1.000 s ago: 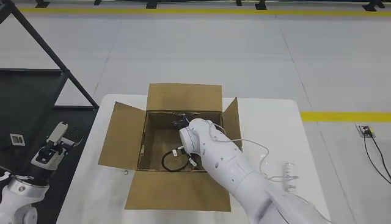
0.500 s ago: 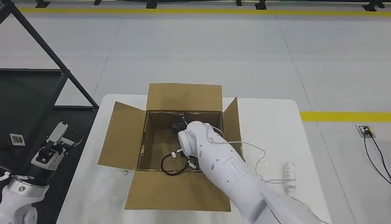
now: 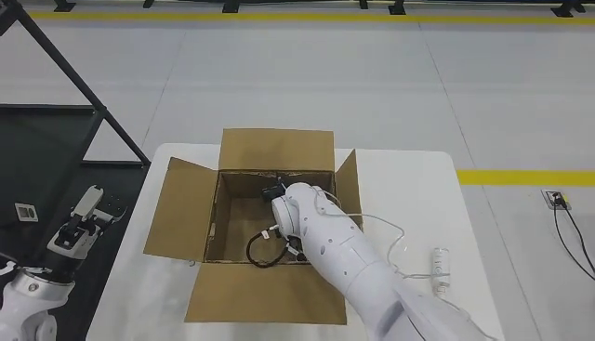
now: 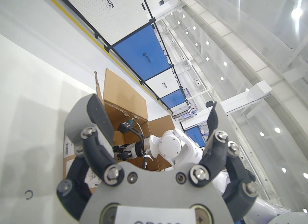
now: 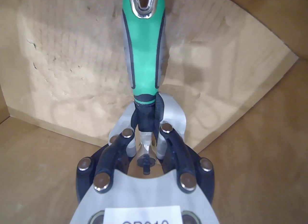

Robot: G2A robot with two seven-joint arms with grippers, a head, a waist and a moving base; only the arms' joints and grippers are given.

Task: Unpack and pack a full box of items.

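An open cardboard box (image 3: 277, 148) stands on the white table (image 3: 409, 192). My right arm (image 3: 311, 225) reaches down into it. Inside the box, my right gripper (image 5: 146, 116) is shut on a tool with a green and grey handle (image 5: 144, 54), gripped at the black neck just below the handle. The handle points at the box's inner wall (image 5: 72, 49). The black cable (image 3: 263, 251) over the box is my right arm's own. Off the table's left side, my left gripper (image 4: 155, 112) is open and holds nothing; the box (image 4: 125, 99) shows beyond it.
A small white bottle (image 3: 440, 267) lies on the table to the right of the box. A small C-shaped ring (image 3: 191, 263) lies beside the left flap. A dark stand (image 3: 56, 146) is off the table's left side.
The box has shifted a little to the left with my right arm inside it. The left arm has not moved.
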